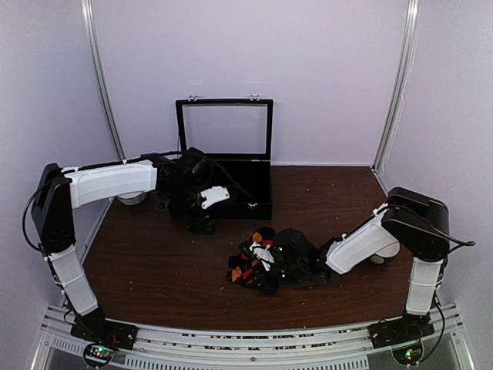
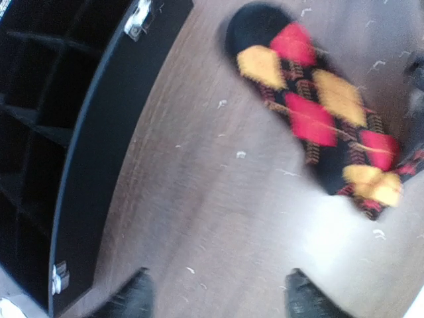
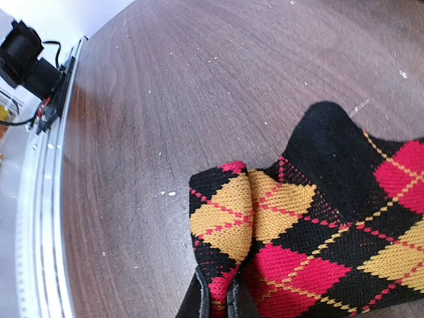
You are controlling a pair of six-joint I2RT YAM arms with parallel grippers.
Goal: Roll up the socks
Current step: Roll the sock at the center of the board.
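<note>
Rolling barely begun: black argyle fabric sock (image 3: pixel 318 225), red-orange diamonds, mostly flat on worktop (image 1: pixel 154 254), one fold only. Right claw (image 3: pixel 217 301) pinches its edge; left claw (image 2: pixel 222 298) wide, empty.

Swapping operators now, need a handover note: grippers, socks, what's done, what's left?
Left gripper: open, holding nothing, above the table beside the black box.
Right gripper: shut on the argyle sock, pinching a bunched edge.
Socks: the argyle one lies mid-table, mostly spread out. A second sock cannot be made out.
Done: grasp only, no roll yet.
Left: roll the socks.
</note>
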